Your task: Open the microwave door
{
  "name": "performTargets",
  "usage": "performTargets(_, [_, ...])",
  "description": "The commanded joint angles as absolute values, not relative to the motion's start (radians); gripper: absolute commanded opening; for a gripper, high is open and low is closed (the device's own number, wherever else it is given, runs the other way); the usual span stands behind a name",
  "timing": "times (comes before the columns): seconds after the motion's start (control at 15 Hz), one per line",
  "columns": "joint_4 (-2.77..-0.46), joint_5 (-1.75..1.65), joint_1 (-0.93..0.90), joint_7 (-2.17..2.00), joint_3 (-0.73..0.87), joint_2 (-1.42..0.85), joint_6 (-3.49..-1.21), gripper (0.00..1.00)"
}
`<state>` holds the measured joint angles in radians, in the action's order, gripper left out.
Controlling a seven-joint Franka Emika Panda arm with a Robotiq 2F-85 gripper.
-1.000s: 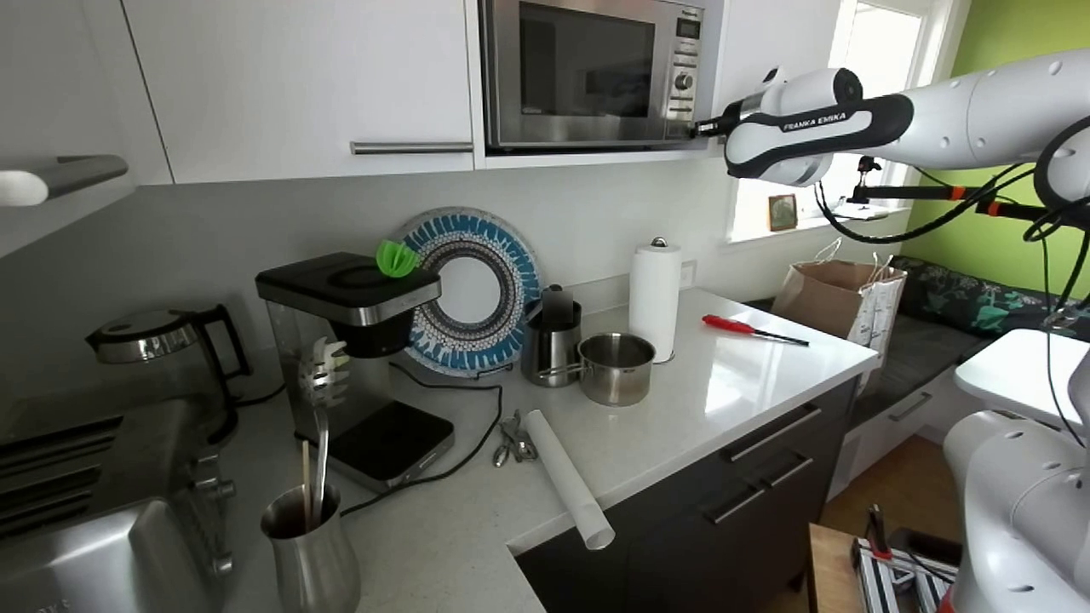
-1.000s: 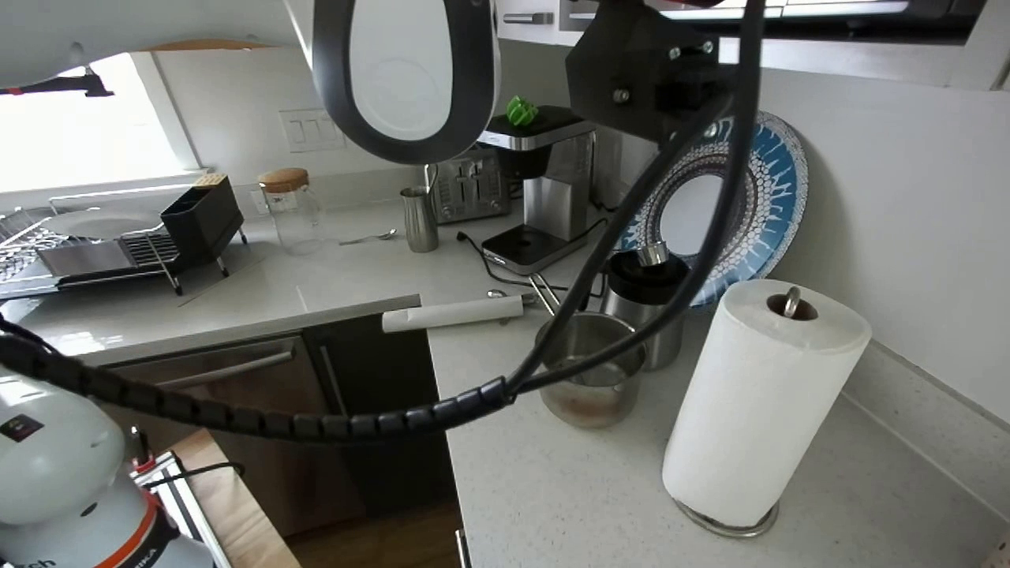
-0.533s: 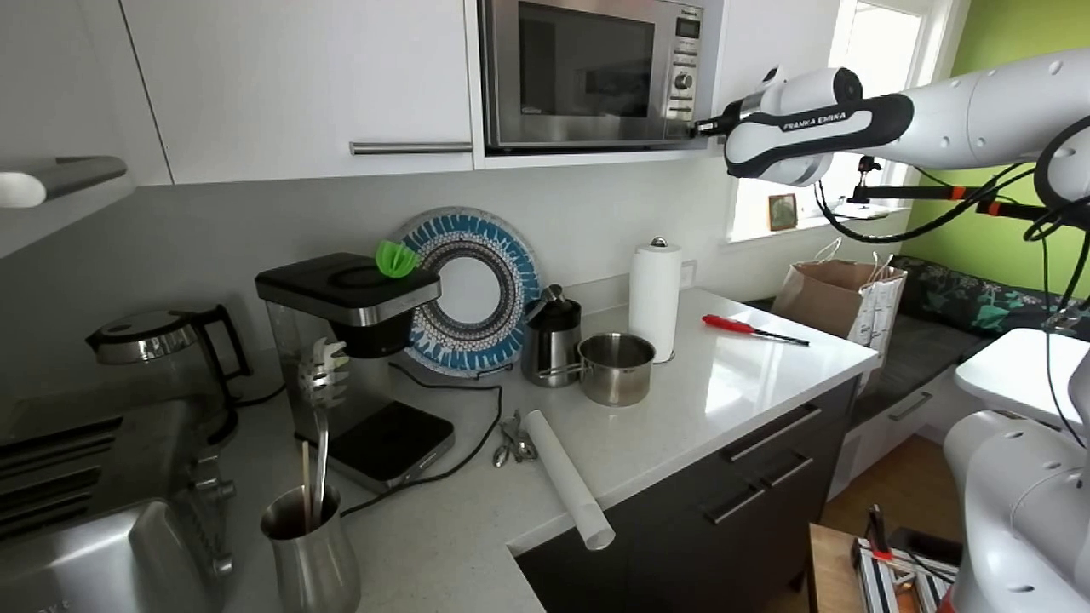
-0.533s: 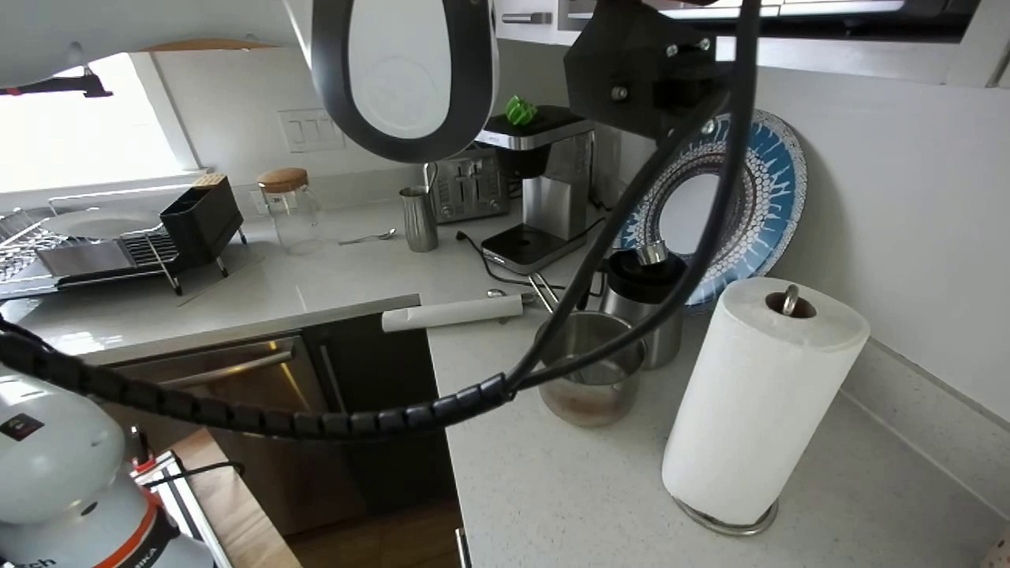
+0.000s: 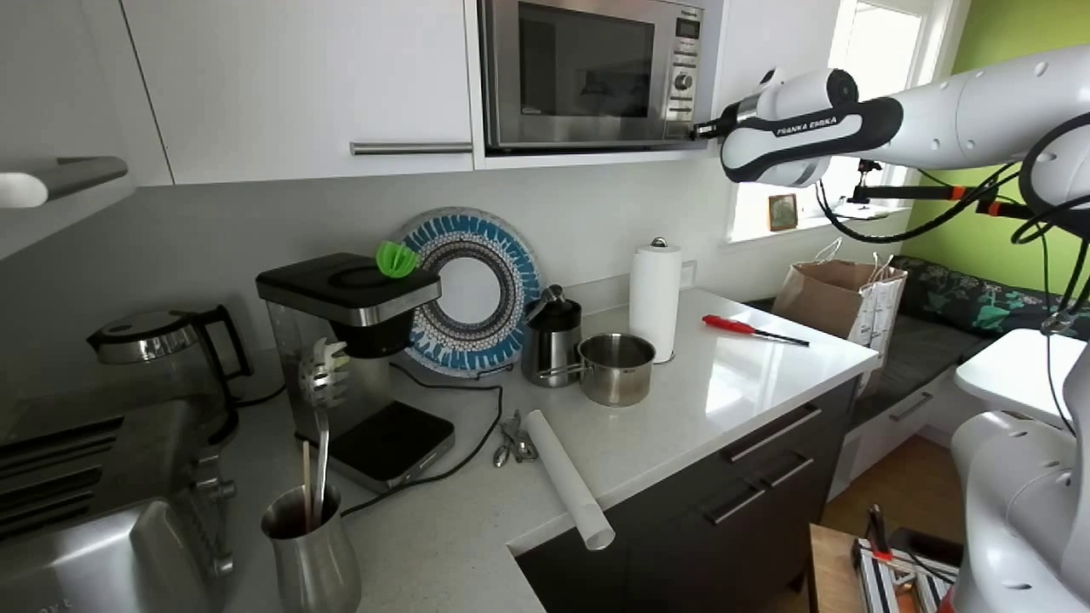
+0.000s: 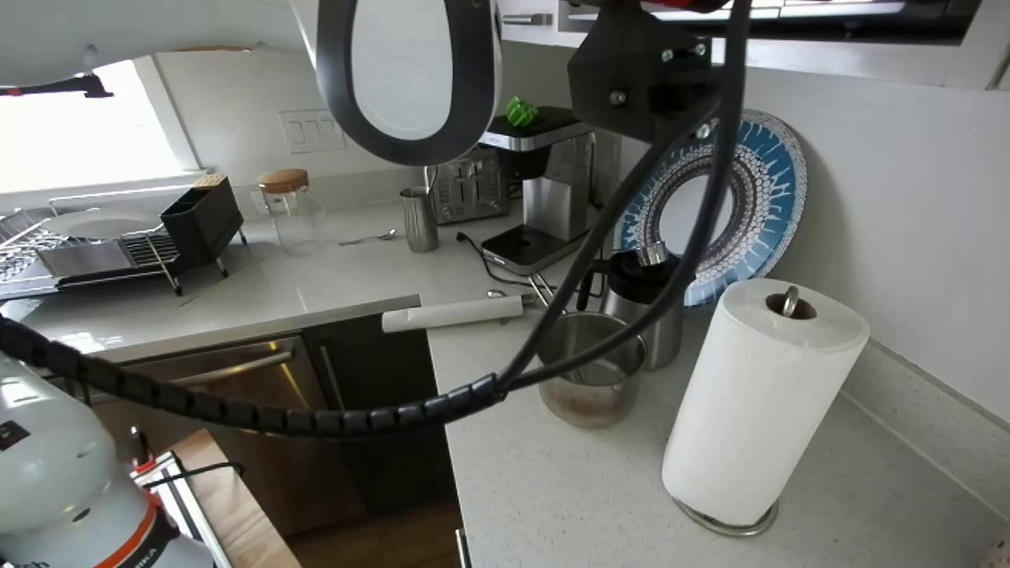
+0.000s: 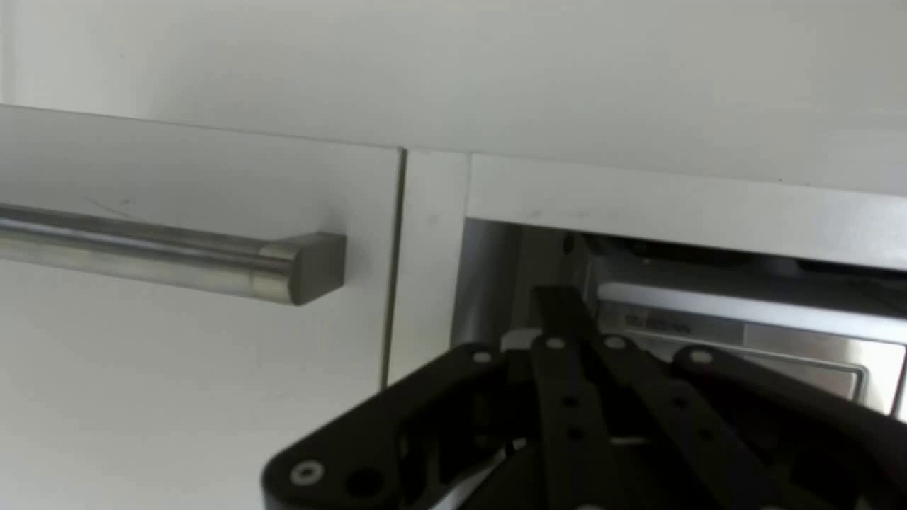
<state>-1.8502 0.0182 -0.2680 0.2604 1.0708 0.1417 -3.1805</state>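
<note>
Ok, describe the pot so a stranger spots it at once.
Below the microwave, on the white counter, stands the towel roll. Beside it is the pot: steel, open-topped, squatter than the black-topped jug next to it.

Microwave (image 5: pixel 594 75) cropped, claw (image 7: pixel 560 303) blurred — contact unclear

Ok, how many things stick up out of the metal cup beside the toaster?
2 in an exterior view: a pronged server, and a thin tan stick just left of it. More may hide inside the cup.
</note>
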Motion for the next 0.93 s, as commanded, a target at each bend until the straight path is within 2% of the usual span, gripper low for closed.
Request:
performTargets(0.0, [-1.827,-0.066,-0.035,0.114,0.924,0.018,-3.199,0.0])
performTargets(0.13, [-1.804,-0.167,0.032,0.02,0.895,-0.02,-3.229,0.0])
performTargets(0.33, [-1.821,-0.264,0.002,0.004,0.892,0.025,-3.303,0.0])
performTargets(0.4, [-1.824,-0.169,0.091,0.067,0.803,0.008,-3.276,0.01])
performTargets(0.73, [-1.792,-0.186,0.094,0.065,0.797,-0.009,-3.295,0.0])
performTargets(0.87, [-1.732,-0.162,0.153,0.074,0.772,-0.052,-3.293,0.0])
